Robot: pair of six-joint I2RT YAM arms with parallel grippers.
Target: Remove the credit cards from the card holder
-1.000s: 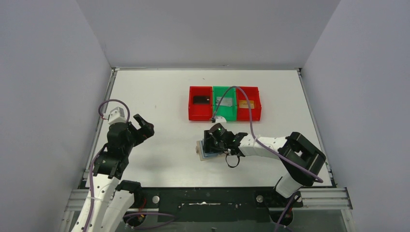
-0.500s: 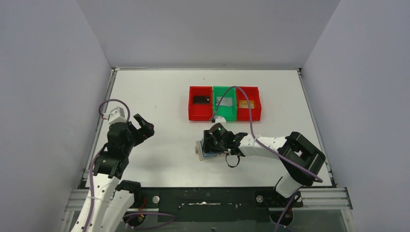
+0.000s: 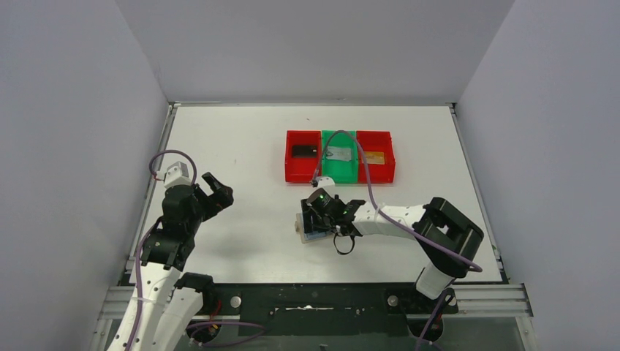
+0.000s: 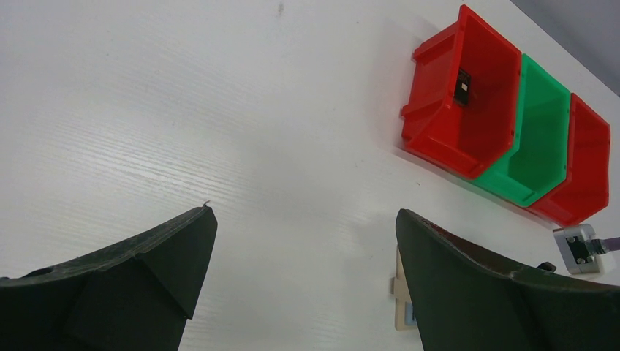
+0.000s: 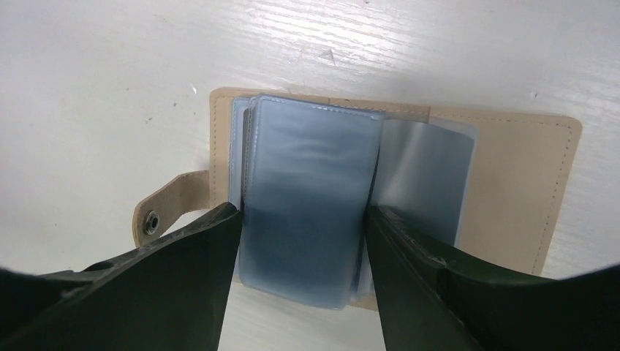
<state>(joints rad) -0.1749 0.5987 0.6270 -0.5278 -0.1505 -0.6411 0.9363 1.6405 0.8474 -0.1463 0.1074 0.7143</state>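
The card holder [image 5: 512, 175] lies directly beneath the open right end effector [image 5: 301, 227], its blue sleeves [image 5: 307, 175] running lengthwise between the jaws. The open left end effector [image 4: 305, 213] is well apart.

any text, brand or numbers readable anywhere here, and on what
None can be read.
The card holder shows plain blue sleeves and an unmarked snap tab.
The black card, silver card and gold card in the bins are too small to tell.
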